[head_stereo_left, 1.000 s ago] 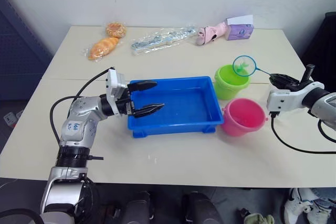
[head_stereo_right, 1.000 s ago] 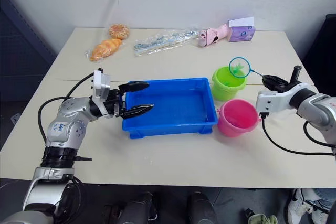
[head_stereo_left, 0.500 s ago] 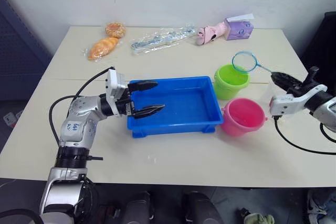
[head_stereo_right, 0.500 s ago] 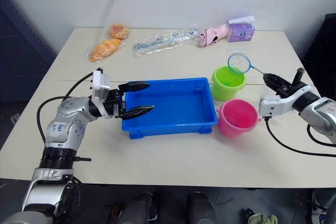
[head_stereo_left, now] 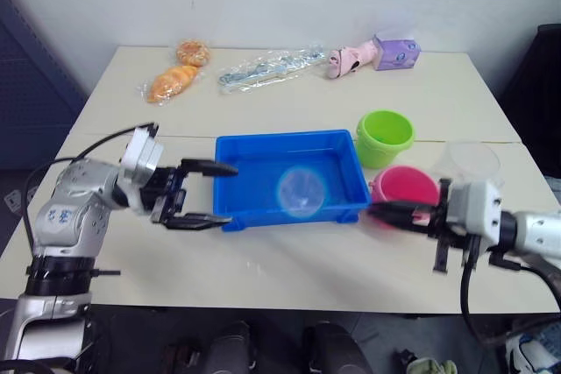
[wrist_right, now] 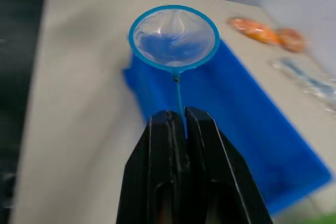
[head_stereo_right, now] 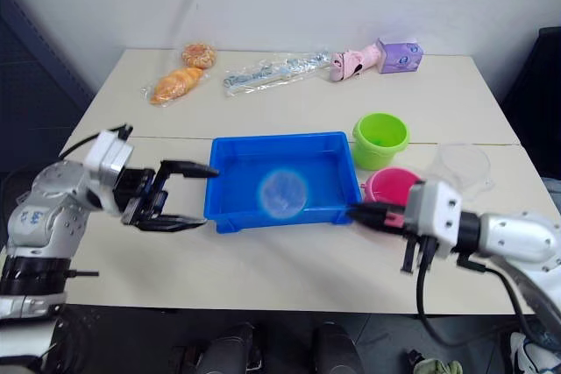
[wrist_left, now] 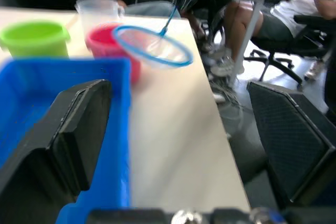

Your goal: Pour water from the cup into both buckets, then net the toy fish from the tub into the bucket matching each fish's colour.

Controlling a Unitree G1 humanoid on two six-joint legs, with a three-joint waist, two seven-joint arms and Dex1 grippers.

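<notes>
I start with the desk (head_stereo_left: pixel 289 256), which carries everything. The blue tub (head_stereo_left: pixel 263 164) sits in the middle, nearer the front edge; I can make out no fish in it from here, and whether it holds water I cannot tell. Toward the right edge stand the green bucket (head_stereo_left: pixel 386 135), the pink bucket (head_stereo_left: pixel 406 192) just in front of it, and the clear cup (head_stereo_left: pixel 469 162) beside the pink one, close to the right edge. I cannot see into either bucket well enough to report contents. The cup looks empty, so I judge the pouring done.

My right gripper (wrist_right: pixel 178 129) is clamped on the thin handle of the net (wrist_right: pixel 174 38), fingers pressed together around it. The hoop hangs over the desk, in front of the tub's front rim. I judge the net very light, with soft mesh and a slim handle that could twist in the grip, so holding it low on the handle as now seems right, with slow sweeps. The fish should be light and slippery.

My left gripper (head_stereo_left: pixel 195 194) has its fingers spread wide and holds nothing, just off the tub's left end near the front edge.
</notes>
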